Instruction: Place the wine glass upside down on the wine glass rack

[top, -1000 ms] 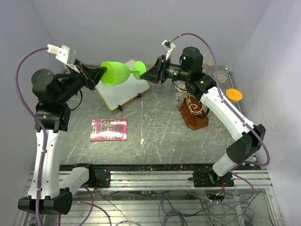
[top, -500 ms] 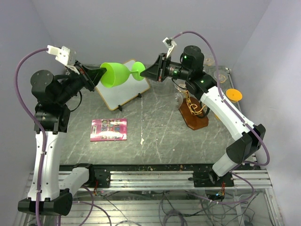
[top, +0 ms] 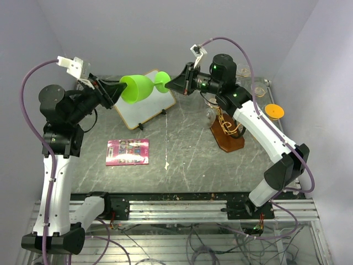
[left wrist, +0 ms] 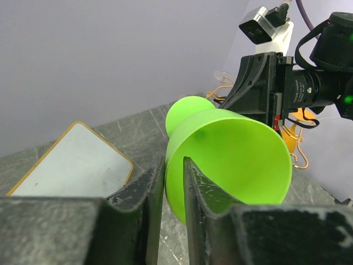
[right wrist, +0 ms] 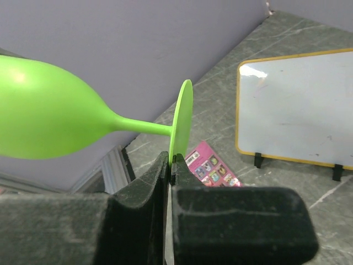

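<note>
As raised arms face inward, the right gripper pinches the wine glass (top: 138, 88).

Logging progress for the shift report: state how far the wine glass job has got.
Done: the wine glass is lifted off the table, lying sideways in the air. In hand: the left hand is letting go of its bowl rim, the right hand pinches its foot. Left: turn it upside down and hang it on the wine glass rack.

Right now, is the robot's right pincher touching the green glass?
Touching. The right wrist view shows the right gripper shut on the thin edge of the wine glass foot, with no gap.
</note>
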`<state>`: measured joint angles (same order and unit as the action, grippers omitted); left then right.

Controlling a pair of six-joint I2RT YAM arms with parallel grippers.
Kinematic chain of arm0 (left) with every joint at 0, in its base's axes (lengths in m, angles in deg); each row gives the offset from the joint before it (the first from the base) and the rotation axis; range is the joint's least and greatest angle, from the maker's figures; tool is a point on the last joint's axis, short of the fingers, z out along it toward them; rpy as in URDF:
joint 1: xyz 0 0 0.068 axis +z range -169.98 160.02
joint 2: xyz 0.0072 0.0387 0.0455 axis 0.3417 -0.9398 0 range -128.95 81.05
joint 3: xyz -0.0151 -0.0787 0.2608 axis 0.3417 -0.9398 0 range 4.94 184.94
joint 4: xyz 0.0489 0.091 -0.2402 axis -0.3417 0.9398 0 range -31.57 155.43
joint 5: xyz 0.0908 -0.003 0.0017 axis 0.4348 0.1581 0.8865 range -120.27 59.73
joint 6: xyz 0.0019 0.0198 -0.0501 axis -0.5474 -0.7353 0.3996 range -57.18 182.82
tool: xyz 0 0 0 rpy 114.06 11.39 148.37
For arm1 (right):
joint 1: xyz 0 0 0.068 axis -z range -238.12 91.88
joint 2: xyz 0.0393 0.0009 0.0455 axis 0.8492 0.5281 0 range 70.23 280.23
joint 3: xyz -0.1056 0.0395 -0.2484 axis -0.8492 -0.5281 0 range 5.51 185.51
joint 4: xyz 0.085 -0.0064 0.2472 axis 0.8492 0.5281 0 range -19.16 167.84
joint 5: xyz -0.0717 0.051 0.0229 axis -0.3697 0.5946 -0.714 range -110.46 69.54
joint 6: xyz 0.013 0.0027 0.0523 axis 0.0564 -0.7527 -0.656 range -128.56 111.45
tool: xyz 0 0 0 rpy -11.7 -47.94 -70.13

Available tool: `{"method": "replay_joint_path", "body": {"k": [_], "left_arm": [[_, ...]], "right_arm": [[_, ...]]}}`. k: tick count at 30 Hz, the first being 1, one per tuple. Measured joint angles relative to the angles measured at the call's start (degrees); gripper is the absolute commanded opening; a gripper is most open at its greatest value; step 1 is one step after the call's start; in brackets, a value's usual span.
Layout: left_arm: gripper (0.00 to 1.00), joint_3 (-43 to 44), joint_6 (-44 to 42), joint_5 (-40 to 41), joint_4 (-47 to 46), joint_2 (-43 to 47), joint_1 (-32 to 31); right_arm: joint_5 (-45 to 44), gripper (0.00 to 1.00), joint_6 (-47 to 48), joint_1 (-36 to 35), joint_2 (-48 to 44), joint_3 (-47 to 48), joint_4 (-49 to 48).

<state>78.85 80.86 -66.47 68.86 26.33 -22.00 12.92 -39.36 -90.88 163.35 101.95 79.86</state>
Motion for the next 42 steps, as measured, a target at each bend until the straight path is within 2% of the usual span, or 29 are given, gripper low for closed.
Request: {"method": "replay_joint_path", "body": {"k": [9,16,23,29,34,42], "left_arm": [[0.76,-1.68,0.7,-0.04,-0.13,2.58,0.0],[0.97,-1.68,-4.24,1.31,3.74,6.47,0.0],[1.0,-1.68,-9.49,3.93,9.25,9.44,0.0],[0.99,-3.1,-12.41,5.44,12.2,11.54,0.02],[0.99,-4.22,-14.73,6.56,15.15,11.91,0.02],[0.99,-4.22,-17.73,6.88,19.39,10.88,0.02]], "right_arm": [[-5.51,0.0,6.73,0.74,-1.88,-0.68,2.38],[-9.01,0.0,19.91,2.58,-9.84,-4.7,3.34],[-11.39,0.0,38.34,2.6,-18.82,-10.73,6.43],[-9.4,0.0,59.89,2.64,-26.18,-13.86,15.5],[-10.78,0.0,74.01,2.89,-31.5,-17.16,21.35],[-16.11,0.0,86.14,3.08,-33.55,-21.7,25.16]]}}
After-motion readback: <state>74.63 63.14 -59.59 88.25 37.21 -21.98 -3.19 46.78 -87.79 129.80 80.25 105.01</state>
